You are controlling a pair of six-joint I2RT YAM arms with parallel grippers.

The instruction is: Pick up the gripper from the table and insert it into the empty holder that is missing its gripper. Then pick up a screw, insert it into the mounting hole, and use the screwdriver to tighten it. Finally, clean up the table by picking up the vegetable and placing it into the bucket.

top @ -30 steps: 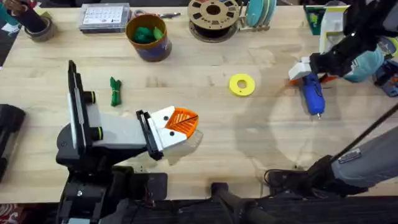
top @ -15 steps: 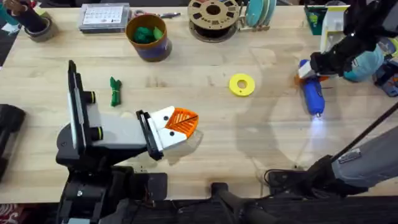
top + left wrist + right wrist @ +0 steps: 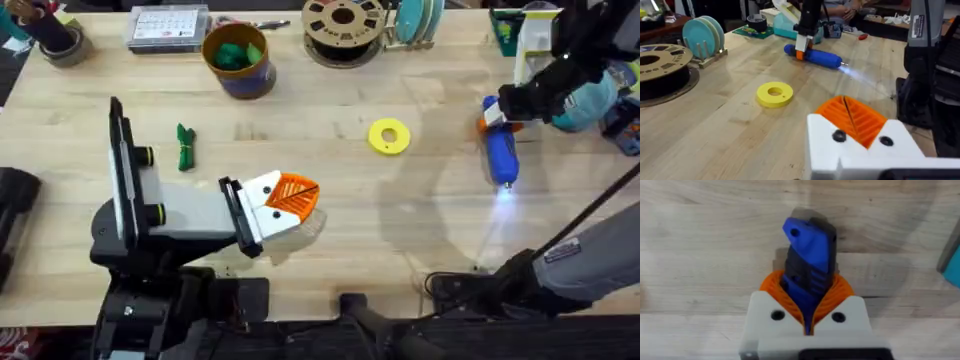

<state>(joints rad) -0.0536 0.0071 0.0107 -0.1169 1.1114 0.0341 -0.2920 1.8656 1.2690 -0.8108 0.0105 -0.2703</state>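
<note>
My right jaws (image 3: 807, 311) clenched the bright blue pen-shaped screwdriver (image 3: 500, 150), lying on the pale wooden desk (image 3: 400, 250) beside a yellow ring (image 3: 389, 136); its tip glowed. My left jaws (image 3: 290, 195) rested pressed together, holding nothing.

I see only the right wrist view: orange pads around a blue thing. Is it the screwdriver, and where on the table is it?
Observer: Yes, the right gripper is shut on the screwdriver, at the table's far right. The overhead view shows it lying flat.
Operator: Is its lamp on?
Observer: Yes. The left wrist view shows a pale glow on the wood beyond its metal tip.
Operator: What is nearest to it?
Observer: A teal object lies just to the right of the tool.
Operator: And the vegetable?
Observer: The vegetable lies on the left side, outside the bucket.
</note>
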